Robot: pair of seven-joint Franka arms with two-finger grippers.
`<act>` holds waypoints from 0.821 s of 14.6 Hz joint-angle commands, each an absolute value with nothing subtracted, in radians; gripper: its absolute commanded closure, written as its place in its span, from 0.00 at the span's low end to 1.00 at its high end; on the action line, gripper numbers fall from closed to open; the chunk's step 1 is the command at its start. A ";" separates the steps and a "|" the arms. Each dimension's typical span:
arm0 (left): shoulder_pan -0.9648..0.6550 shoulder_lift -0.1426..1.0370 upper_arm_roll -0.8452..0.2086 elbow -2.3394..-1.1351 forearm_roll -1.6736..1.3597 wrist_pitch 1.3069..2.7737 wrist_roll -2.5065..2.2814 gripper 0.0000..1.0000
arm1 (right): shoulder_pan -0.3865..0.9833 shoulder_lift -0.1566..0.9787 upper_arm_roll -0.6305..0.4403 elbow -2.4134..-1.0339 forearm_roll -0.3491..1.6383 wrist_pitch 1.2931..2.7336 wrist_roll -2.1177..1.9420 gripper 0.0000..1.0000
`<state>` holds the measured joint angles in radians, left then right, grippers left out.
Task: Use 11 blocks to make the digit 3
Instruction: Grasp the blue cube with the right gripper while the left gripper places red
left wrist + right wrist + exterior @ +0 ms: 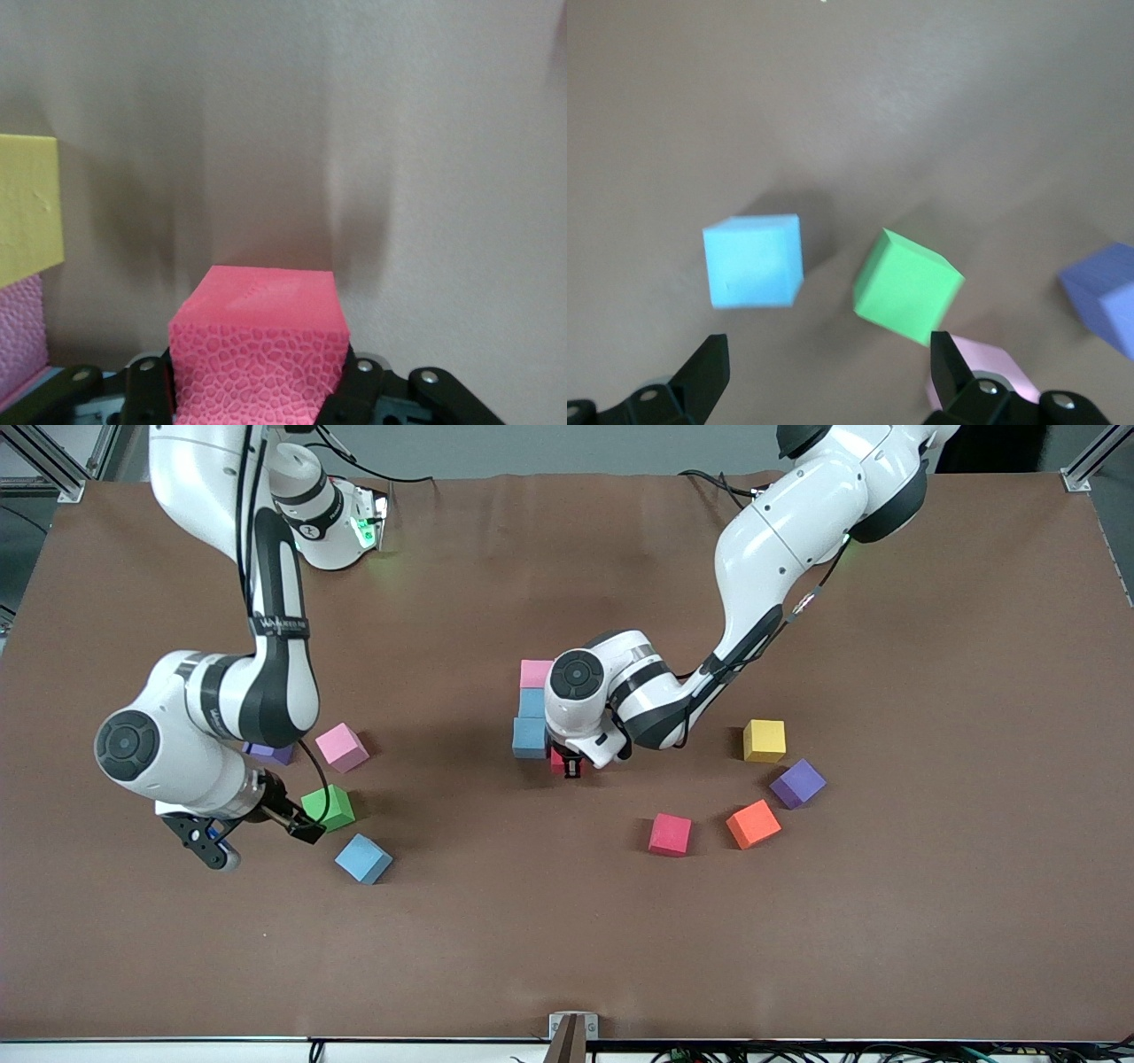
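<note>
A column of blocks stands mid-table: a pink one [536,673] and two light blue ones [532,702] [530,737]. My left gripper [567,766] is shut on a red block [257,354] and holds it low beside the column's nearest light blue block, toward the left arm's end. My right gripper [264,843] [824,372] hangs open and holds nothing. It is over the table between a green block [328,808] [908,285] and a loose light blue block [363,859] [753,261].
A pink block [342,747] and a purple one [270,753], half hidden by the right arm, lie by the green block. Yellow [764,740], purple [797,783], orange [753,824] and red [670,834] blocks lie loose toward the left arm's end.
</note>
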<state>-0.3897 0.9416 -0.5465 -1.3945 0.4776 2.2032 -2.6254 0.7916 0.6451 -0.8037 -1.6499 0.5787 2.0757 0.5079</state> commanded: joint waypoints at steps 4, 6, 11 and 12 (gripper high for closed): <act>-0.405 0.917 -0.528 -1.445 0.469 2.174 -2.701 0.52 | 0.654 0.707 -0.635 -1.625 0.618 2.230 0.523 0.00; -0.420 0.916 -0.528 -1.445 0.466 2.174 -2.724 0.52 | 0.647 0.745 -0.634 -1.574 0.615 2.227 0.552 0.00; -0.433 0.919 -0.528 -1.440 0.472 2.174 -2.726 0.52 | 0.647 0.863 -0.632 -1.454 0.611 2.214 0.630 0.00; -0.433 0.920 -0.528 -1.440 0.476 2.175 -2.724 0.51 | 0.647 0.882 -0.632 -1.433 0.611 2.201 0.641 0.00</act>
